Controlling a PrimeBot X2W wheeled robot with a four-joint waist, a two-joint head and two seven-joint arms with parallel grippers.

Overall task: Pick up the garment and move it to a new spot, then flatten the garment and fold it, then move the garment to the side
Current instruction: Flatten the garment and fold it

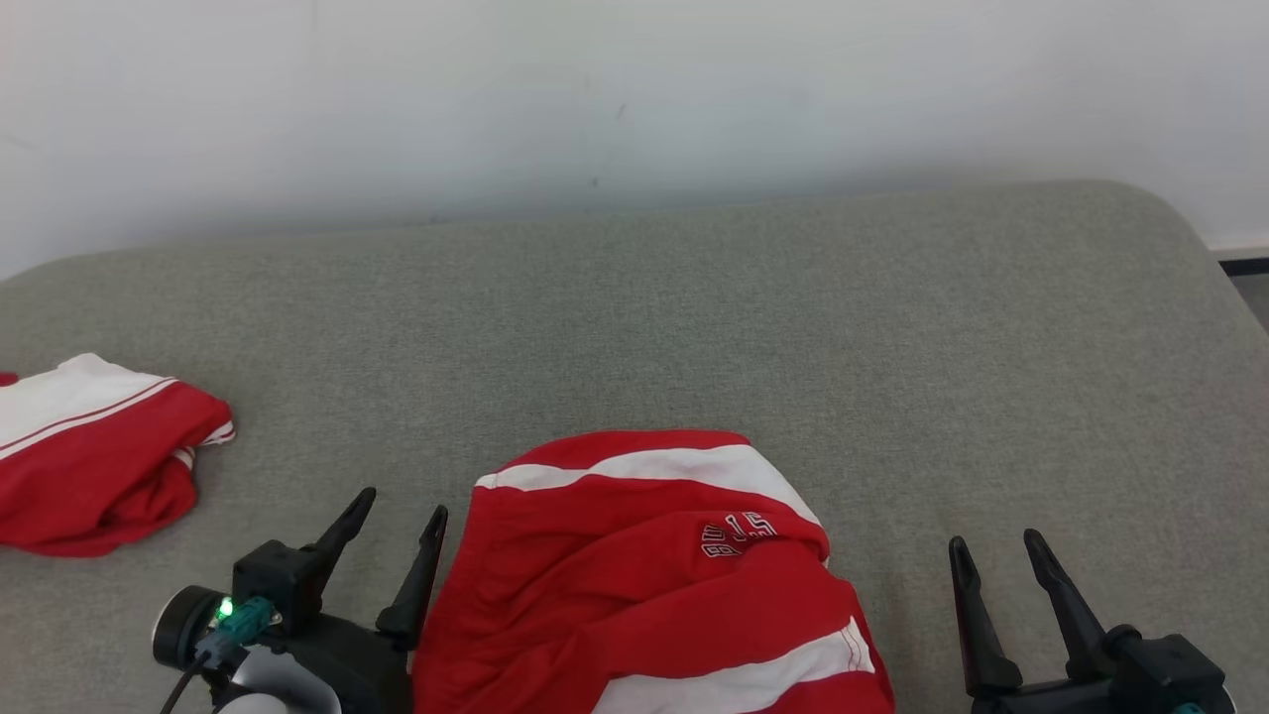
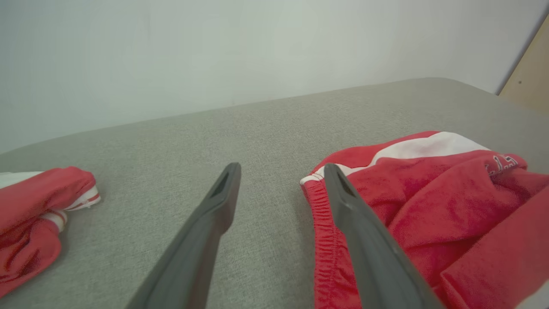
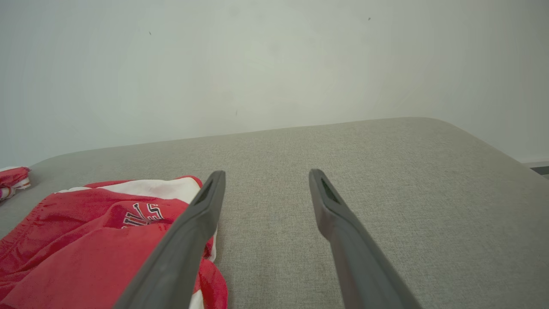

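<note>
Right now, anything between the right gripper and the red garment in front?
Nothing. The head view shows a bare stretch of grey surface between the open right gripper and the red garment in front, which lie apart.

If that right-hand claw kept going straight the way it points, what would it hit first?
Nothing close: ahead of the right gripper, jaws open, lies bare grey cushion, then the white wall. The red garment sits off to its left. Depth is hard to judge.
</note>
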